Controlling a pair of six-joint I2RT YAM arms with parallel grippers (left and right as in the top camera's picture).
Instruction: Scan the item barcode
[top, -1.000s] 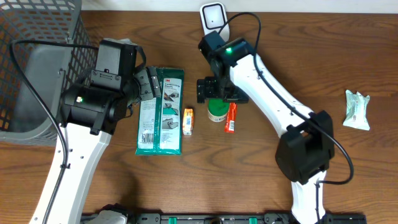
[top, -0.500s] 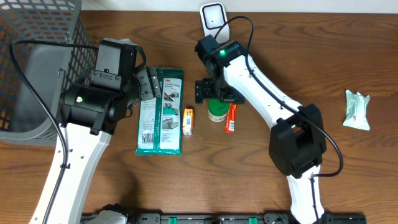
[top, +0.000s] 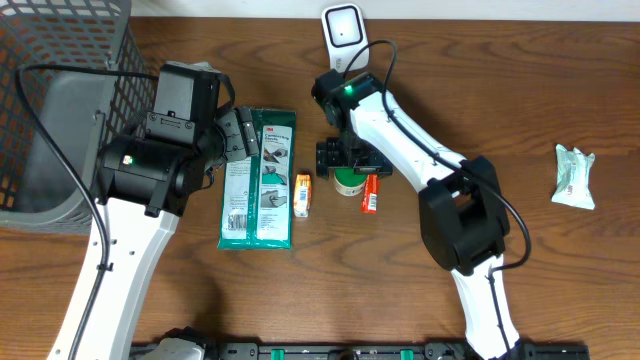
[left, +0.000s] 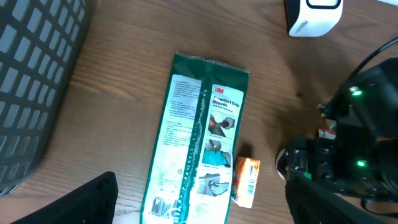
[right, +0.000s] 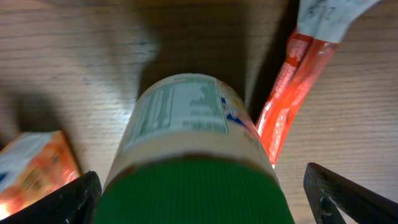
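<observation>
1. Upper left of the overhead frame: a grey wire basket (top: 60, 90) sits at the edge of the wooden surface (top: 200, 300).
2. Left of centre: my left jaws stand wide apart and hold nothing. They hang above a green glove packet (top: 258, 180), which lies flat. In the left wrist view one finger (left: 93, 202) shows at the lower left, clear of the packet.
3. Just right of the packet lies a small orange box (top: 302, 195).
4. Top centre: the white scanner (top: 343, 27) stands apart from the other items.
5. Centre: the bottle (top: 348, 183) with the green cap stands upright on the surface. My right jaws are spread fully around it. In the right wrist view one finger (right: 62, 208) sits at each lower corner, either side of the cap, and grips nothing.
6. A red sachet (top: 371, 194) lies just right of the bottle.
7. Far right: a pale green packet (top: 574, 176) lies well apart.
</observation>
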